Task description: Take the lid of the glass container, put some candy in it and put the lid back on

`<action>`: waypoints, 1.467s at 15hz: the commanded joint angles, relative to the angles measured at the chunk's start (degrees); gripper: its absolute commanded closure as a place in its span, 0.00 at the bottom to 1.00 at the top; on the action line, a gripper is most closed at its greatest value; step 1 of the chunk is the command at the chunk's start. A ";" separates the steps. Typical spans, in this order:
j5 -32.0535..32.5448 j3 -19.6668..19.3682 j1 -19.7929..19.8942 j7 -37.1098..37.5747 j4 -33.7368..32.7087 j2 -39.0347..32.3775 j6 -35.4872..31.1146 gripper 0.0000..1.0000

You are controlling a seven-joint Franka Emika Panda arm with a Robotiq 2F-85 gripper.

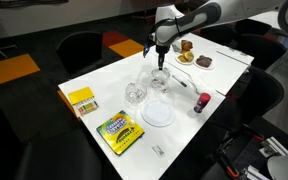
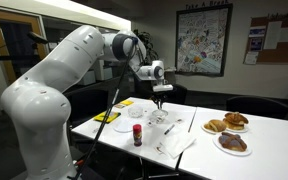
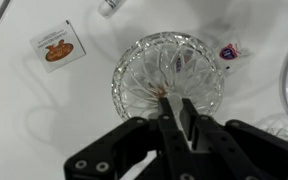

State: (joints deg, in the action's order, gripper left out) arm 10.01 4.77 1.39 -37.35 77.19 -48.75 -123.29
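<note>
The glass container (image 3: 167, 72), a clear cut-glass bowl, stands uncovered in the middle of the white table (image 1: 104, 80) and also shows in an exterior view (image 1: 160, 82). My gripper (image 3: 168, 99) hangs over the table beside it in both exterior views (image 1: 160, 62) (image 2: 161, 100). Its fingers are almost together, with the lid's knob pinched at the tips. The lid (image 1: 135, 94) is held above the table beside the bowl. A wrapped candy (image 3: 229, 50) rests on the table near the bowl.
A flat white plate (image 1: 158, 113) lies in front of the bowl and a red-capped bottle (image 1: 201, 103) stands near it. A yellow box (image 1: 81, 100) and a crayon box (image 1: 119, 132) sit further off. Plates of brown pastries (image 2: 231, 142) occupy the far end. A small orange-printed card (image 3: 54, 47) lies nearby.
</note>
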 commanded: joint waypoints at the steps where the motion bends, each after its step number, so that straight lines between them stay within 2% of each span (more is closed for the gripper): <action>1: -0.31 0.55 2.27 -3.40 0.95 -1.89 -2.79 0.96; 6: -0.20 0.23 3.79 -5.68 0.10 -4.92 -3.78 0.96; 12: -0.19 0.22 4.23 -6.41 1.64 -3.60 -3.92 0.96; 13: -0.45 0.59 4.34 -6.69 2.64 -2.76 -3.85 0.59; 15: -0.55 1.20 4.03 -6.96 5.93 -0.19 -4.61 0.52; 22: -2.26 5.61 1.74 -6.15 21.89 11.50 -5.77 0.02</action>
State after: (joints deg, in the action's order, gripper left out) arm 9.26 9.07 3.48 -43.01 88.76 -44.60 -127.02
